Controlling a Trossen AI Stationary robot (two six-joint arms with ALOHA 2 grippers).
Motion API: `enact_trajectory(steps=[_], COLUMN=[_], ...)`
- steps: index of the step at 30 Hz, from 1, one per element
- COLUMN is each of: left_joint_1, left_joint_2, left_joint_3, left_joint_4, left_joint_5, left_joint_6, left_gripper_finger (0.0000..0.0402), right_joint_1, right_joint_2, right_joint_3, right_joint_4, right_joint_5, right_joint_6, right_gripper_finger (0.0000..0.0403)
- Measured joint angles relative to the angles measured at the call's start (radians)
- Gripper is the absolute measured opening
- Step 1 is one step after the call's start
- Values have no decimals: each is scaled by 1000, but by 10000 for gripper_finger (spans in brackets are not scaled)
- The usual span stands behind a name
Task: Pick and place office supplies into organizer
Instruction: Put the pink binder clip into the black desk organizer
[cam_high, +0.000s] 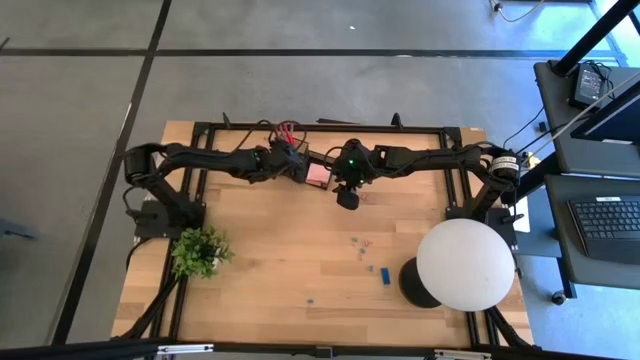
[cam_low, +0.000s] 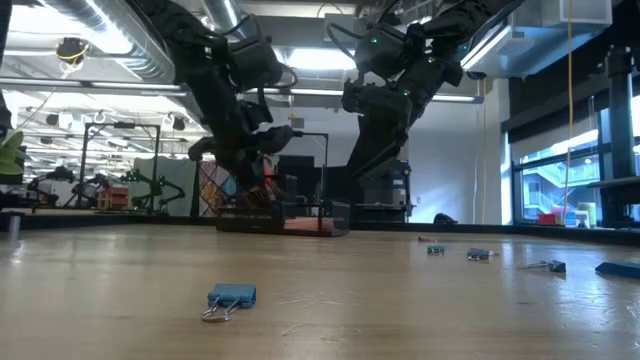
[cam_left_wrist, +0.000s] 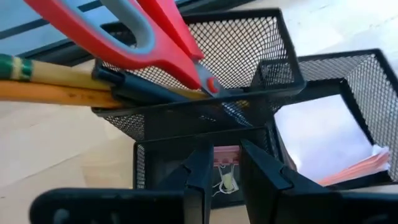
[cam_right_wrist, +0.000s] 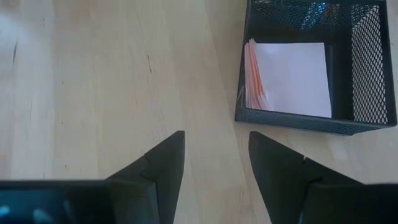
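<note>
We are seeing the organizer (cam_high: 312, 170) sitting at the twelve o'clock edge of the tabletop (cam_high: 280, 260), both arms meeting above it. The left gripper (cam_left_wrist: 225, 180) is hanging over the small front compartment, jaws narrow, pinching a small binder clip (cam_left_wrist: 227, 167). The taller cup is holding the red-handled scissors (cam_left_wrist: 155, 37), an orange-brown pencil (cam_left_wrist: 56, 93) and a black pen (cam_left_wrist: 137, 87). The pink sticky-note pad (cam_right_wrist: 289, 78) is lying in the low tray. The right gripper (cam_right_wrist: 214, 168) is hovering over bare wood just at the organizer's three o'clock side, jaws partly open and holding nothing. More clips (cam_high: 362, 243) and a small blue block (cam_high: 386, 273) are lying loose toward four o'clock, near the white globe lamp (cam_high: 465, 265).
</note>
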Motion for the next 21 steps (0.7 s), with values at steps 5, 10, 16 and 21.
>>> enact_trajectory(steps=[5, 10, 16, 21], left_joint_1=[-3, -3, -2, -3], left_joint_2=[34, 64, 80, 80], left_joint_3=[0, 0, 0, 0], left_joint_4=[4, 28, 48, 53], left_joint_5=[-6, -10, -15, -14], left_joint_6=[0, 0, 2, 2], left_gripper_finger=[62, 72, 81, 81], right_joint_1=[0, 0, 0, 0], right_joint_2=[0, 0, 0, 0], right_joint_3=[0, 0, 0, 0], right_joint_4=[0, -1, -2, -3], right_joint_5=[0, 0, 0, 0], right_joint_6=[0, 0, 0, 0], right_gripper_finger=[181, 181, 181, 181])
